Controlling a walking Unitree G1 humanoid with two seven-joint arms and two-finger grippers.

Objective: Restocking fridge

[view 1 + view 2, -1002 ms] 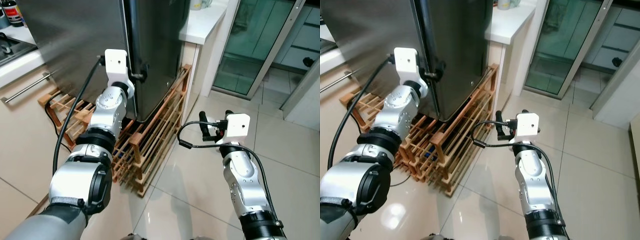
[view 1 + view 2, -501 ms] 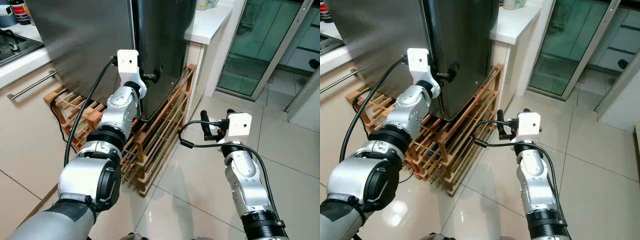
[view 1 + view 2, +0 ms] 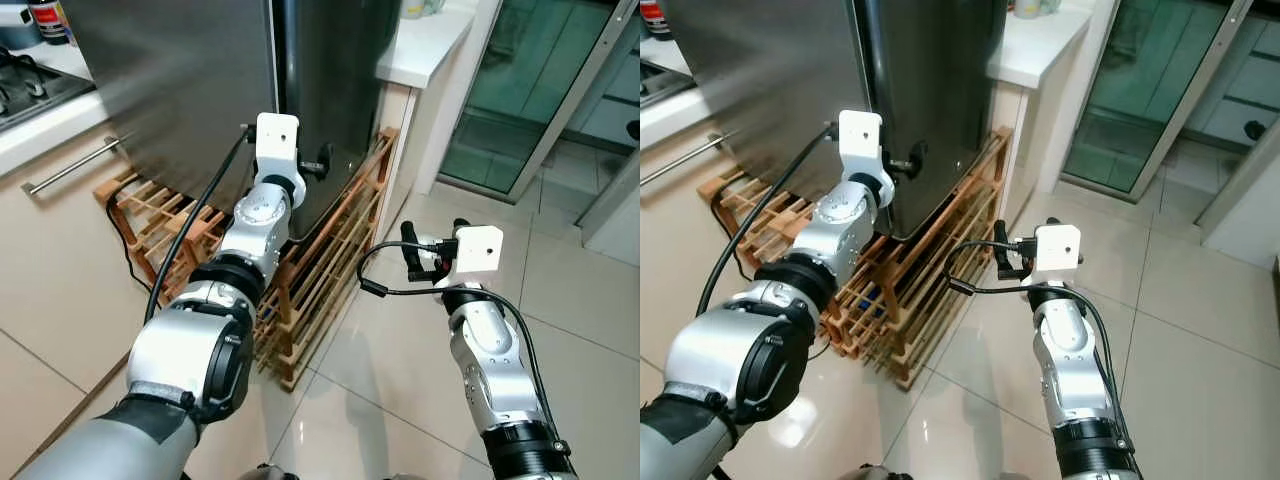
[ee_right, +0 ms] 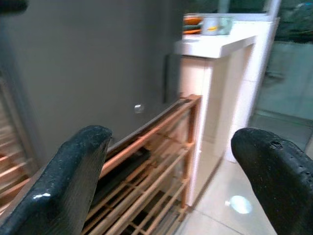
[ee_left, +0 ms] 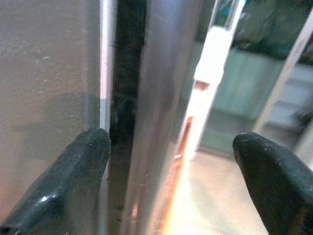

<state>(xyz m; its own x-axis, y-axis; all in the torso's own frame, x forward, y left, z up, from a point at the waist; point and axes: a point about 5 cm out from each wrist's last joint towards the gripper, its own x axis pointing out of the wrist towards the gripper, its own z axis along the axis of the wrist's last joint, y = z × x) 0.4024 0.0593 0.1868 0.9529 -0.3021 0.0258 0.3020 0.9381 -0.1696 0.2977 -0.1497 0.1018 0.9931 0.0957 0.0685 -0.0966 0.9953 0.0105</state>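
The stainless steel fridge [image 3: 180, 90] stands with its door closed and its dark side [image 3: 335, 70] facing right. My left gripper [image 3: 318, 160] is low at the fridge's front corner. In the left wrist view its fingers [image 5: 73, 181] are open, spread on either side of the dark seam [image 5: 124, 122] at the door's edge. My right gripper [image 3: 415, 248] hangs open above the tiled floor, right of the fridge, with nothing in it. In the right wrist view its fingers [image 4: 73, 176] point at the fridge's side.
A wooden slatted rack [image 3: 330, 250] lies on the floor under and around the fridge base. A white counter [image 3: 425, 45] abuts the fridge's right side, with a glass door [image 3: 540, 90] beyond. A cabinet with a bar handle [image 3: 70, 165] is on the left.
My left gripper has come down a little by the corner at the door's edge. The view has shifted a little. My right arm has stayed put.
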